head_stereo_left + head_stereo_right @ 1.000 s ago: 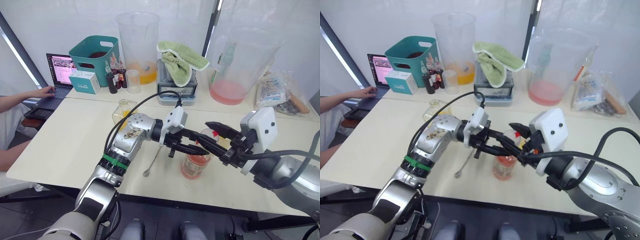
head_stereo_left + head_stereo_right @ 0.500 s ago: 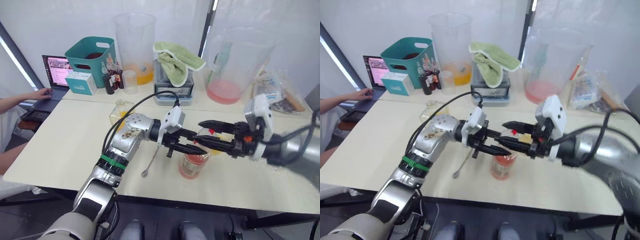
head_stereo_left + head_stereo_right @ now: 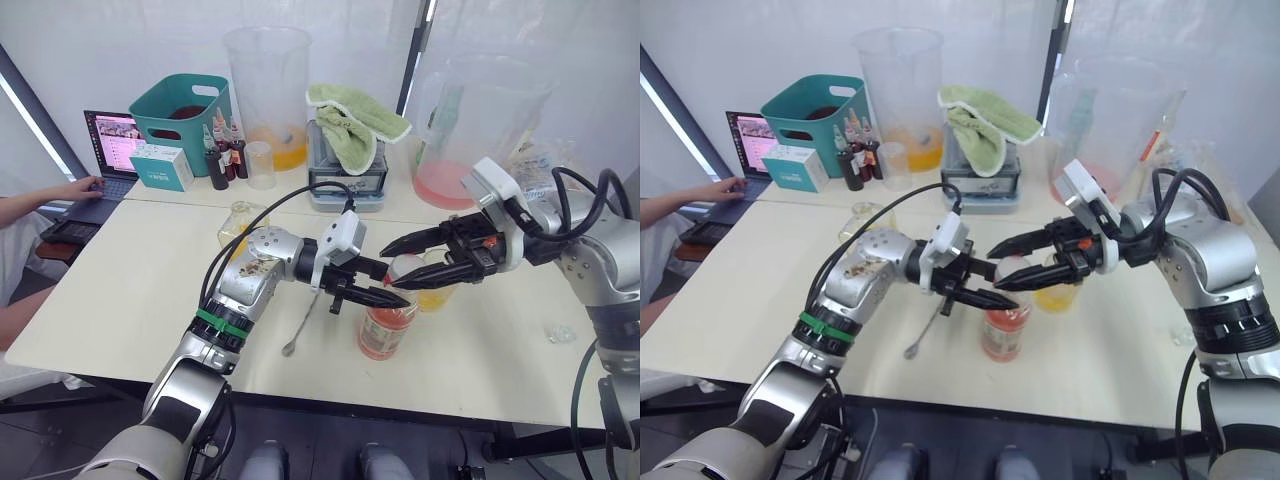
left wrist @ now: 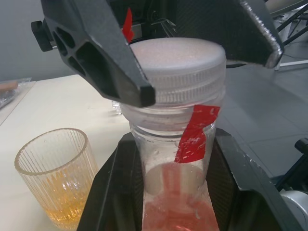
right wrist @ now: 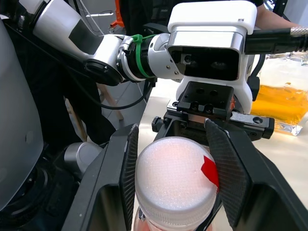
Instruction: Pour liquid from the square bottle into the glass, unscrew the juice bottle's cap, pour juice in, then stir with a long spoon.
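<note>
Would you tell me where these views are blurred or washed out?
Left wrist view: the cap and the right gripper's fingers are soft, too close to focus. Right wrist view: the cap top is overexposed, grainy white. Eye views: sharp, evenly lit, with a bright backlit wall behind.

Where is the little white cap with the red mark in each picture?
Left eye view: the cap sits atop the juice bottle, between the two grippers, near the picture's middle.
Right eye view: the cap, again atop the bottle, near the middle.
Left wrist view: the cap, in the upper middle.
Right wrist view: the cap, low in the middle.
Shared landmark: the red mark on the cap's side.
</note>
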Motion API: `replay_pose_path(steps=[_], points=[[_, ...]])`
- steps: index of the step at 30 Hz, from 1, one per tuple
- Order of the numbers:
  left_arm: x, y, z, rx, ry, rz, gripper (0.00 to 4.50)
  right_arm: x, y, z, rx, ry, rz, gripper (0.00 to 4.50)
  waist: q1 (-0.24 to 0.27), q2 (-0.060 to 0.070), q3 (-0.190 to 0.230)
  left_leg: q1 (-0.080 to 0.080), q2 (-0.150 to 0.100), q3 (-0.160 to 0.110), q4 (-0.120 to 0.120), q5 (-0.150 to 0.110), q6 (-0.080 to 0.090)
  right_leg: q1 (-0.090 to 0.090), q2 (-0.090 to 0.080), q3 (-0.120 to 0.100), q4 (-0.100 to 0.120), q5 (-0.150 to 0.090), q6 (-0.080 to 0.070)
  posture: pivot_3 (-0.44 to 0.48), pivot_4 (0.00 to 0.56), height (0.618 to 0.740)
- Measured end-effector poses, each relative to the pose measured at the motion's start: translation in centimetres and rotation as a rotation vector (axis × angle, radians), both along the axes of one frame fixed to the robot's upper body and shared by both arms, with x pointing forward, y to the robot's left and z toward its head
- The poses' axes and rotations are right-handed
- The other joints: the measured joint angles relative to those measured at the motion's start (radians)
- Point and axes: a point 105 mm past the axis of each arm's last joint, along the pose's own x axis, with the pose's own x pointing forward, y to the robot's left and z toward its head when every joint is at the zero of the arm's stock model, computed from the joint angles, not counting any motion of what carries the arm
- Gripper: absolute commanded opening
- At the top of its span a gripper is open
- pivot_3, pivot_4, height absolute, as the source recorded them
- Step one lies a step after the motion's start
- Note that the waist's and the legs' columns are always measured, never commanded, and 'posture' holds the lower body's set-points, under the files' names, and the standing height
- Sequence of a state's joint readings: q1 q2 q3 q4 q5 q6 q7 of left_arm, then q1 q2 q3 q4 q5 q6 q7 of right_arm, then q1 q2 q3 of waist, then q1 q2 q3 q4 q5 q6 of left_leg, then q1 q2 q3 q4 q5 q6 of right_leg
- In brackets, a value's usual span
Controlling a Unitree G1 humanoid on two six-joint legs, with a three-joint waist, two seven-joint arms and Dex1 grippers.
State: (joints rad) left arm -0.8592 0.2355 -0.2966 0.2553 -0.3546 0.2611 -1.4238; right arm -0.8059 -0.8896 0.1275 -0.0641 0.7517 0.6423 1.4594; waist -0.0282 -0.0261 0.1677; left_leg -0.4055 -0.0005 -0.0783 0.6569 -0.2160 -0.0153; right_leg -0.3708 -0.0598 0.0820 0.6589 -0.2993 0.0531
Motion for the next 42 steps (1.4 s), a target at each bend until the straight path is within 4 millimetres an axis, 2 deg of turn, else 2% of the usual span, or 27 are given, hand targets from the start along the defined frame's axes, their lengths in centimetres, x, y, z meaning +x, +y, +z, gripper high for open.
replay_pose_path(steps=[1,3,5,6,10,16,23,26,32,35,40,41,42], points=[[0.0,0.0,0.0,0.001,-0.001,-0.003,1.32,-0.1,0.0,0.0,0.008,0.009,-0.015,2.88,0.001,0.000,0.000,0.000,0.000,0.000,0.000,0.000,0.000,0.000,0.000,0.000,0.000,0.000,0.000,0.000,0.150,0.740],[-0.2,-0.2,0.0,0.001,-0.004,-0.014,1.32,-0.1,-0.3,-0.2,0.028,0.041,-0.074,3.64,0.007,0.000,0.000,-0.001,0.000,0.000,0.000,0.000,0.000,-0.001,0.000,0.000,0.001,0.000,0.000,0.000,0.150,0.740],[-0.3,-0.4,0.0,0.000,-0.010,-0.022,1.32,-0.6,-0.6,0.5,0.077,0.030,-0.137,4.32,0.013,0.000,0.000,-0.002,-0.001,-0.001,0.000,0.000,0.000,-0.002,0.000,0.000,0.002,0.000,0.000,0.000,0.150,0.740],[-0.3,-0.4,0.0,0.000,-0.013,-0.021,1.32,-0.9,-0.6,1.0,0.096,0.013,-0.152,4.47,0.014,0.001,0.000,-0.002,-0.001,-0.001,0.001,0.000,0.000,-0.002,0.000,0.000,0.002,0.000,0.000,0.000,0.150,0.740],[-0.4,-0.6,0.0,0.000,-0.016,-0.028,1.32,-2.4,-1.1,2.9,0.191,-0.068,-0.275,4.47,0.015,0.001,0.000,-0.002,-0.001,-0.001,0.001,0.000,0.000,-0.002,0.000,0.000,0.002,0.000,0.000,0.000,0.150,0.740],[-0.4,-0.5,-0.1,-0.001,-0.017,-0.025,1.32,-4.7,-1.1,2.7,0.248,-0.094,-0.447,4.47,0.014,0.000,0.000,-0.002,-0.001,-0.001,0.001,0.000,0.000,-0.001,0.000,0.000,0.002,0.000,0.000,0.000,0.150,0.740],[-0.4,-0.6,-0.1,-0.004,-0.016,-0.023,1.32,-5.3,0.0,-0.1,0.260,-0.105,-0.813,4.47,0.014,0.000,0.000,-0.002,-0.001,0.000,0.002,0.000,0.000,0.000,0.000,0.001,0.001,0.000,0.000,0.000,0.150,0.740],[-0.2,-0.6,-0.2,-0.008,-0.011,-0.020,1.32,-5.6,0.3,-1.1,0.235,-0.086,-0.878,4.47,0.014,0.000,0.000,-0.003,-0.001,0.000,0.002,0.000,0.000,0.000,0.000,0.001,-0.001,0.000,0.000,0.000,0.150,0.740],[0.0,-0.6,-0.2,-0.011,-0.007,-0.022,1.32,-5.4,0.8,-0.9,0.281,-0.065,-0.968,4.47,0.014,0.000,0.000,-0.003,-0.001,0.000,0.002,0.000,0.000,0.000,0.000,0.001,-0.002,0.000,0.000,0.000,0.150,0.740],[0.0,-0.6,-0.2,-0.012,-0.005,-0.025,1.32,-5.3,0.9,-0.7,0.288,-0.062,-0.979,3.84,0.014,0.000,0.000,-0.003,-0.001,0.000,0.002,0.000,0.000,0.000,0.000,0.001,-0.002,0.000,0.000,0.000,0.150,0.740],[0.0,-0.6,-0.2,-0.011,-0.004,-0.032,1.32,-5.1,0.9,-0.7,0.278,-0.063,-0.996,1.92,0.014,0.000,0.000,-0.003,-0.001,0.000,0.002,0.000,0.000,0.001,0.000,0.001,-0.003,0.000,0.000,0.000,0.150,0.740],[0.0,-0.6,-0.2,-0.011,-0.004,-0.032,1.32,-5.1,0.9,-0.6,0.283,-0.065,-0.997,1.80,0.014,0.000,0.000,-0.003,-0.001,0.000,0.002,0.000,0.000,0.001,0.000,0.001,-0.003,0.000,0.000,0.000,0.150,0.740],[0.0,-0.5,-0.2,-0.011,-0.003,-0.031,1.32,-5.0,0.9,-0.4,0.287,-0.070,-0.992,1.32,0.014,0.000,0.000,-0.003,-0.001,0.000,0.002,0.000,0.000,0.001,0.000,0.001,-0.003,0.000,0.000,0.000,0.150,0.740]])
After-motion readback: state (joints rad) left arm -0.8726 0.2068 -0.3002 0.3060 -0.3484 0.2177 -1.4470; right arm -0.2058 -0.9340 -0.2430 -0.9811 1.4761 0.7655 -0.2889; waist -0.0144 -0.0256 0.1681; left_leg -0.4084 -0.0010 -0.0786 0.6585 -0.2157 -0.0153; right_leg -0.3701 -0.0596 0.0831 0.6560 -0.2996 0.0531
